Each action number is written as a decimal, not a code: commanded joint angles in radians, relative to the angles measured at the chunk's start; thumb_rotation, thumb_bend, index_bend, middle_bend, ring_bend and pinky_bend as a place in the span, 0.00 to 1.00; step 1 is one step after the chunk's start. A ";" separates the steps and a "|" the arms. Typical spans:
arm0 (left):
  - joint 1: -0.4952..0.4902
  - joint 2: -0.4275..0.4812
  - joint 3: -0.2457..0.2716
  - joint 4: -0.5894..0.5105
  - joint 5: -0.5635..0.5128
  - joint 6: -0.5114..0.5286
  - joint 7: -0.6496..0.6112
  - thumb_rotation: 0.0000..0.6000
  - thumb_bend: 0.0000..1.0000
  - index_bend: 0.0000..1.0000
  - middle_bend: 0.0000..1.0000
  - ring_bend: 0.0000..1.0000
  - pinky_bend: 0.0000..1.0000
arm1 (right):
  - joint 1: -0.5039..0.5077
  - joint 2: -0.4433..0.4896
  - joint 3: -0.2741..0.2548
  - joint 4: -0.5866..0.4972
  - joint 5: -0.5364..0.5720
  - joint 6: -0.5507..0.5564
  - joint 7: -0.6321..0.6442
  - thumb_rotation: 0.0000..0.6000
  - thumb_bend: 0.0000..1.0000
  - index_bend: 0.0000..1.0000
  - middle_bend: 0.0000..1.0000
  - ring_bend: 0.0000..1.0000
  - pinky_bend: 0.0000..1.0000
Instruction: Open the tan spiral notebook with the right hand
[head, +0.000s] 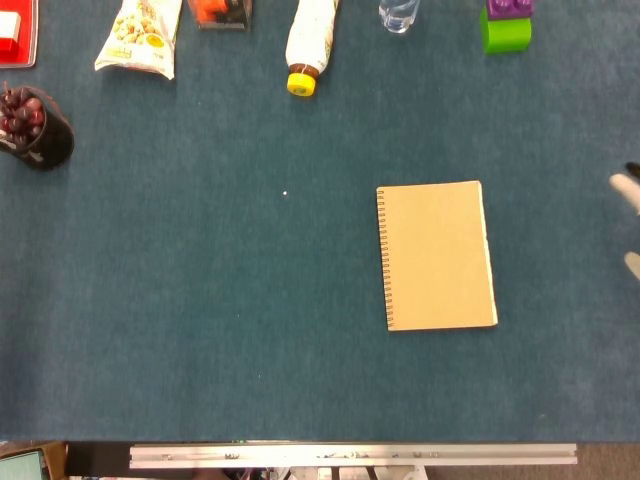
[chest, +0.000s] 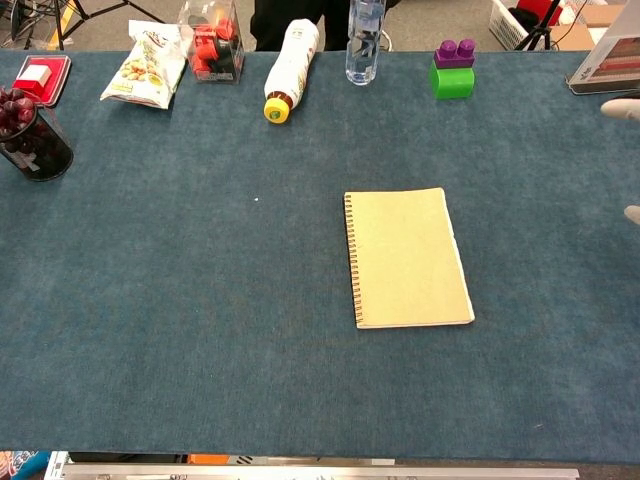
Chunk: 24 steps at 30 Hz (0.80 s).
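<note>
Notebook: the tan spiral notebook (head: 437, 255) lies flat and closed on the table, well to the left of your right hand, wire spine on its far-from-hand edge.
Progress: nothing done yet; you must reach in and lift the cover.
Right hand: your right hand (head: 629, 215) shows only pale fingertips at the frame edge; I cannot tell its spread.
Surface: blue felt-like table (head: 200, 300), matte.
</note>
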 joint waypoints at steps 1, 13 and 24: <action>0.000 0.002 0.000 0.000 -0.004 -0.004 -0.001 1.00 0.22 0.47 0.42 0.42 0.51 | 0.051 -0.030 -0.010 0.078 -0.066 0.004 0.009 1.00 0.33 0.14 0.14 0.03 0.23; 0.003 0.008 -0.002 -0.004 -0.009 -0.007 -0.008 1.00 0.22 0.47 0.42 0.42 0.51 | 0.139 -0.058 -0.054 0.184 -0.125 -0.095 -0.053 1.00 0.41 0.14 0.14 0.03 0.23; 0.003 0.010 -0.002 -0.005 -0.011 -0.010 -0.011 1.00 0.22 0.47 0.42 0.42 0.51 | 0.180 -0.098 -0.087 0.237 -0.130 -0.147 -0.078 1.00 0.41 0.14 0.14 0.03 0.23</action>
